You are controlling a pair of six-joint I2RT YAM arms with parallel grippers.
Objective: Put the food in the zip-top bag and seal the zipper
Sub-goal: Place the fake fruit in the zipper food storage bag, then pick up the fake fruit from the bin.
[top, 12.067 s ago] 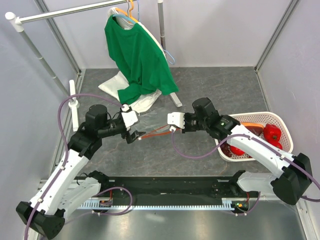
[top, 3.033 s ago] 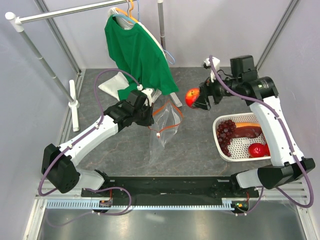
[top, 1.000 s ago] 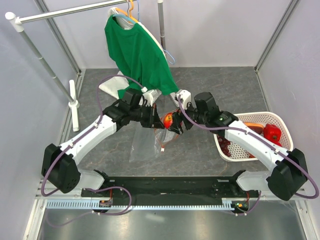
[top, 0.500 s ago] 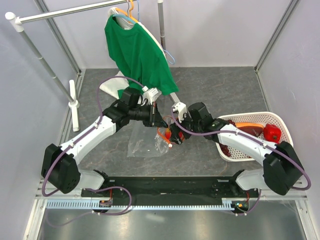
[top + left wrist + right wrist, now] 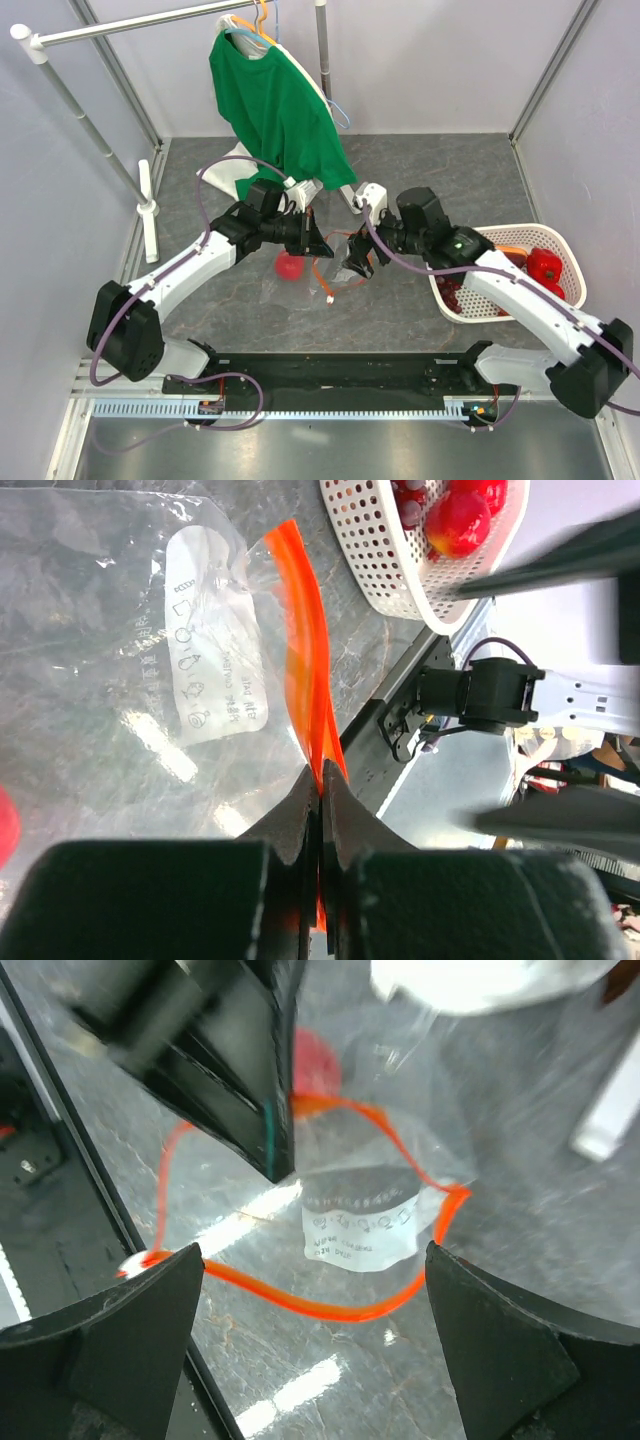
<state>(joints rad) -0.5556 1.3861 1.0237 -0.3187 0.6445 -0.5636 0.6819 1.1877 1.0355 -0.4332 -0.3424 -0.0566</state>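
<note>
Jaws of the left gripper (image 5: 320, 798) are pressed together on the zipper (image 5: 303, 650), pinching one lip of the orange strip and holding it up off the table (image 5: 420, 170). We see the right gripper (image 5: 312, 1260) spread wide and holding nothing. It hangs just above the bag's mouth, to the right of the left gripper's pinch. Between the two grippers the zipper is parted into an open loop.

The bag (image 5: 275, 290) slumps on the table below the left gripper, its mouth turned toward the right arm. Its white label (image 5: 360, 1225) sits just inside the mouth. A white slider (image 5: 330, 299) hangs at the zipper's near end, by the bag's near right corner. One red fruit (image 5: 290, 266) lies inside the bag, left of the mouth, and shows through the plastic.

Well right of the bag stands a white basket (image 5: 463, 314). In it we make out a red pepper (image 5: 545, 265), grapes (image 5: 450, 293) and more red fruit, partly hidden by the right arm. Behind the bag a green shirt (image 5: 275, 110) hangs on a hanger.
</note>
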